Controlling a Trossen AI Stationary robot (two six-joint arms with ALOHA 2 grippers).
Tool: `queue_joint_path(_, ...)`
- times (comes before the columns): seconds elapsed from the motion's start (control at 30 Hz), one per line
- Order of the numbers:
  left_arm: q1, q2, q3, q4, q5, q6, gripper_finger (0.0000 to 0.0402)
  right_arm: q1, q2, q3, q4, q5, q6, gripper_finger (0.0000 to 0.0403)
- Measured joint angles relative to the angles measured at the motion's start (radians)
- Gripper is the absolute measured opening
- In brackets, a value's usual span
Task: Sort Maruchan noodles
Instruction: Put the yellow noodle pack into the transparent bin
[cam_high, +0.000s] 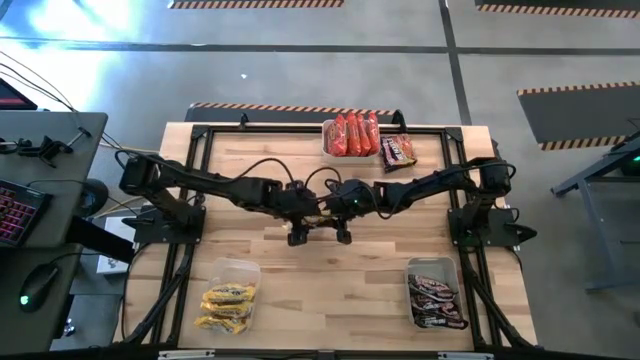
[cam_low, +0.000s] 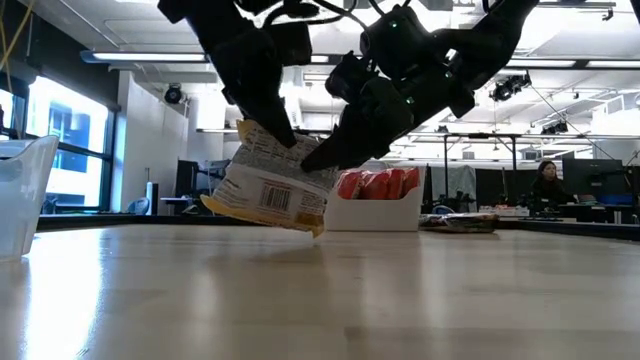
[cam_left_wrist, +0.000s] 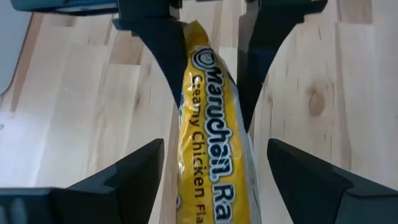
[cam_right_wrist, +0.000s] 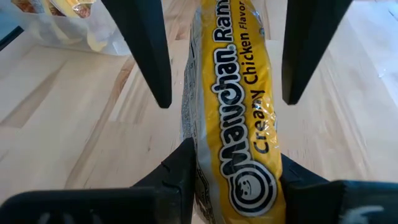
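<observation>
One yellow Maruchan Creamy Chicken packet (cam_low: 270, 190) hangs in the air over the table's middle, between both grippers. My right gripper (cam_right_wrist: 236, 155) is shut on it. My left gripper (cam_left_wrist: 216, 143) is open: its fingers stand on either side of the packet's (cam_left_wrist: 214, 124) other end, with a gap showing on each side. In the high view the left gripper (cam_high: 297, 237) and right gripper (cam_high: 343, 236) meet nose to nose. Most of the other packets lie in tubs. My right gripper pinches the yellow packet between its two fingers at the end bearing the round logo (cam_right_wrist: 249, 186). The fingers (cam_low: 335, 150) come slanting down from the table's right. The packet hangs tilted, clear of the table, with its lower corner (cam_low: 315, 228) lowest.
A clear tub of yellow packets (cam_high: 228, 298) stands near-left, and one of dark brown packets (cam_high: 436, 296) near-right. A tub of red packets (cam_high: 350, 135) stands at the far edge, with a loose dark packet (cam_high: 397, 150) beside it. A person (cam_low: 548, 180) sits beyond the table.
</observation>
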Motion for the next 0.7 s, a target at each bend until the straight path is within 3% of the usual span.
queue_joint_path(0.23,0.014,0.004,0.000,-0.004,0.050,0.005,0.0253,0.000,0.000,0.000,0.006,-0.001,0.003,0.0097)
queue_joint_path(0.7,0.015,0.010,-0.001,-0.024,0.053,0.036,0.0142,0.000,0.001,0.000,0.007,-0.008,0.012,0.0114)
